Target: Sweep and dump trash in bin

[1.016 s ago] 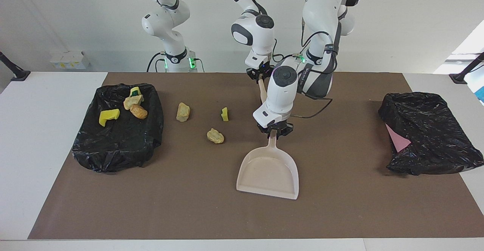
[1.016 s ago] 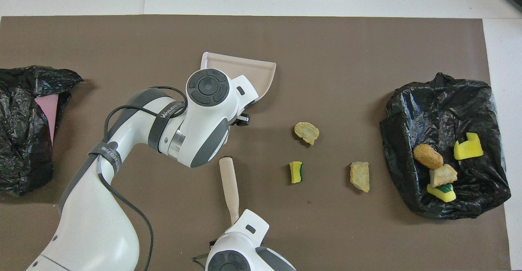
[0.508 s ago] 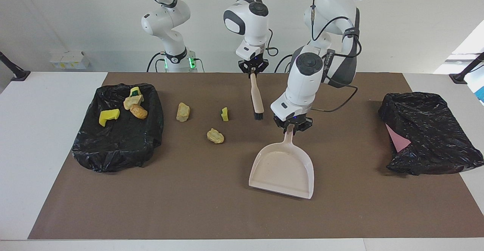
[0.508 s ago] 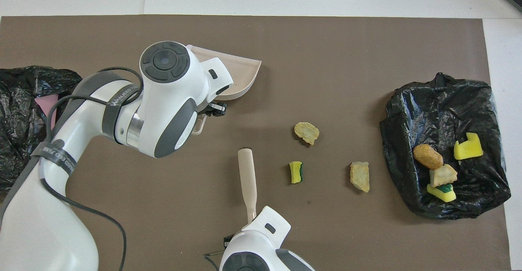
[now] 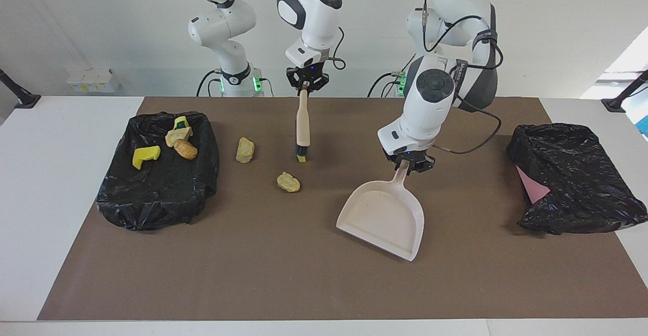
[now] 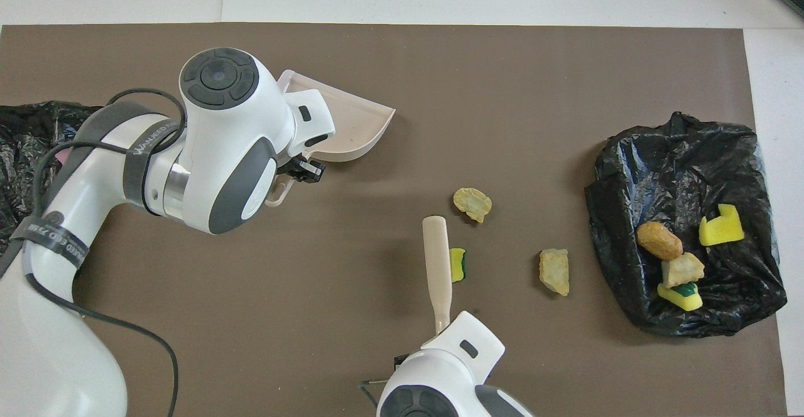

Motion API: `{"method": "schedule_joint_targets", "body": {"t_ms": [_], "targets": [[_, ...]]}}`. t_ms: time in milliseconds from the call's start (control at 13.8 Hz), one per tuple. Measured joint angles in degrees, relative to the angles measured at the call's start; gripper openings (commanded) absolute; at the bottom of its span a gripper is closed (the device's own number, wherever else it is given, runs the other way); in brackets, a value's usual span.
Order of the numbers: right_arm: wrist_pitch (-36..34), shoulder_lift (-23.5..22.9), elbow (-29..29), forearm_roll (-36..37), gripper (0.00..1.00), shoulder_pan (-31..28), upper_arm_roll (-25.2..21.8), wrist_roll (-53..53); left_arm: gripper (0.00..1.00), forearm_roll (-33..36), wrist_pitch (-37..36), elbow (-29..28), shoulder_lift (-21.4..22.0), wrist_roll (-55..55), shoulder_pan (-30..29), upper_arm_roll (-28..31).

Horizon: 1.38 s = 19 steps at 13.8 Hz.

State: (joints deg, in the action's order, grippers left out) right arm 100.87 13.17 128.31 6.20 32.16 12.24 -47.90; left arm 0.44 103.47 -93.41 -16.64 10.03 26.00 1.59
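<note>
Holding: your right gripper [image 5: 306, 84] grips the brush [image 5: 302, 129], bristles in the air near a green-backed sponge chunk [image 6: 458, 265] mid-mat. Your left gripper [image 5: 408, 162] grips the dustpan [image 5: 385, 218], well apart toward the left arm's end. Two rock lumps [image 5: 288, 181] lie loose; four pieces in the bin [image 5: 158, 194].

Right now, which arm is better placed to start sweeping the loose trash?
Right. The right gripper holds the brush, whose bristles hang beside the green-backed sponge piece. The left gripper holds the dustpan farther toward the left arm's end.
</note>
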Motion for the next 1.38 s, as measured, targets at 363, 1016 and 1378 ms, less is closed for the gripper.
{"method": "schedule_joint_targets", "body": {"t_ms": [363,1016,1378], "targets": [[-6.44,3.45,3.07,4.38,0.0,-9.24,-0.15,5.99,0.0,0.06,-1.48,-8.24,6.6,10.07,-1.99,0.2],[2.73,13.57,20.63,3.05,0.0,-19.2,-0.83,13.19,0.0,0.2,8.64,-23.54,15.36,32.45,-3.87,0.21],[7.16,13.15,24.04,-3.7,0.0,-20.23,-1.24,13.49,0.0,3.51,12.53,-29.66,18.28,40.01,-3.48,-0.76]]}}
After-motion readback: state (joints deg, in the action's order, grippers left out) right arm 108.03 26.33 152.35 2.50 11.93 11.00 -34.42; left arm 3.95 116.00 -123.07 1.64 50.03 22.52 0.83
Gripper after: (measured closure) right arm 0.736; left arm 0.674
